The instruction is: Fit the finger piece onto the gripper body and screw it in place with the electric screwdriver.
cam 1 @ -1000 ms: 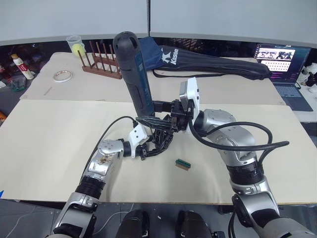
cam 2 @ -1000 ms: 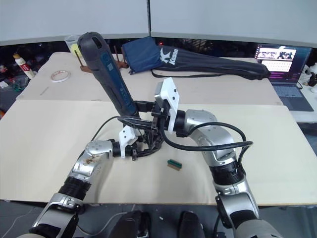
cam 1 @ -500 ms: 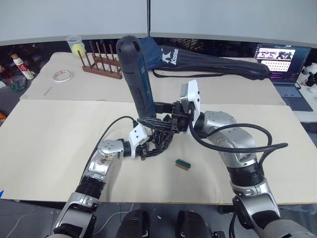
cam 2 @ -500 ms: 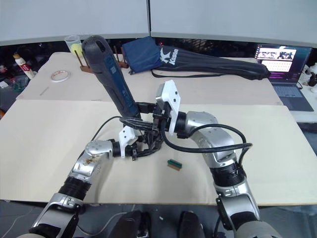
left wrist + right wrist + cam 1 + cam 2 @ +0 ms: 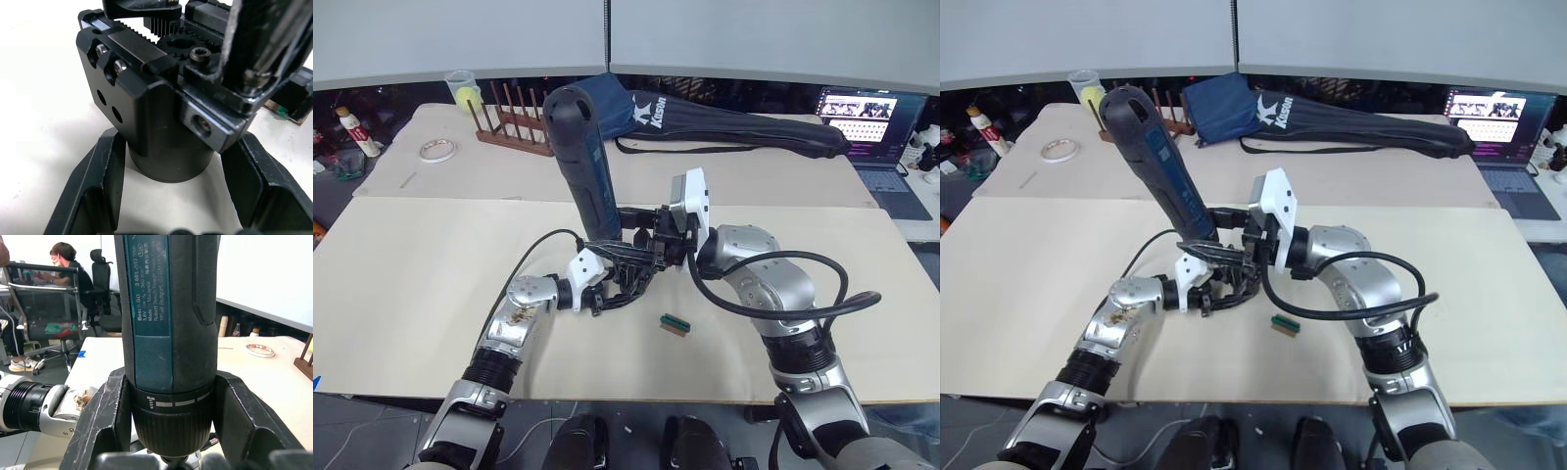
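Note:
The electric screwdriver (image 5: 584,166) stands nearly upright, tip down, over the middle of the table. My right gripper (image 5: 168,413) is shut around its lower collar, one finger on each side. Its metal bit (image 5: 257,46) presses down onto the top of the gripper body (image 5: 156,117), a black block of gears and linkages. My left gripper (image 5: 168,196) is shut on that body's round base and holds it just above the table (image 5: 431,284). In the head views the gripper body (image 5: 622,274) sits between the two wrists. I cannot tell the finger piece apart from the body's black parts.
A small green block (image 5: 675,324) lies on the table just right of the grippers. At the back are a long black bag (image 5: 734,122), a wooden rack (image 5: 514,127), a tape roll (image 5: 436,149), a cup (image 5: 461,88) and a laptop (image 5: 871,127). A seated person (image 5: 68,264) is off to the side.
The right arm has lowered a little. The screwdriver's top has come down and it stands slightly more upright. The left gripper and the gripper body have stayed put.

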